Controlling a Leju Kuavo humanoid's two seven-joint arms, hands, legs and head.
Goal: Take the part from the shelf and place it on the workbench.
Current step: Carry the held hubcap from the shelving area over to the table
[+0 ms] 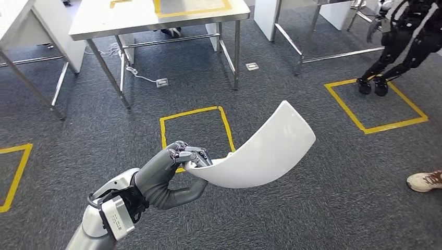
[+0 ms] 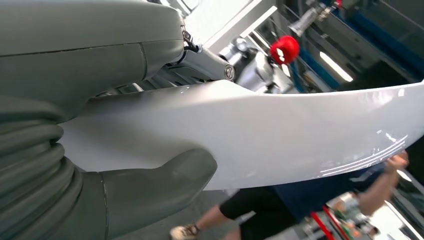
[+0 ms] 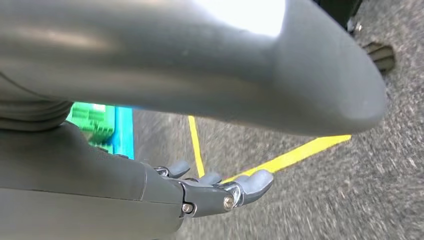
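A long curved white part (image 1: 263, 148) hangs in the air over the grey carpet, and my left hand (image 1: 174, 166) grips it at its near end. Close up in the left wrist view, the white part (image 2: 280, 135) lies between the thick thumb (image 2: 160, 185) on one side and the fingers (image 2: 205, 62) on the other. A steel workbench (image 1: 104, 21) with yellow tape on its top stands ahead at the far left-centre. My right hand (image 3: 215, 192) hangs over the carpet with its fingers apart and nothing in it.
Yellow tape squares (image 1: 195, 133) mark the carpet just beyond the part and at the right (image 1: 378, 104). Another dark humanoid robot (image 1: 401, 41) stands at the far right. A person's shoe (image 1: 425, 180) is at the right edge. More tables (image 1: 312, 26) stand behind.
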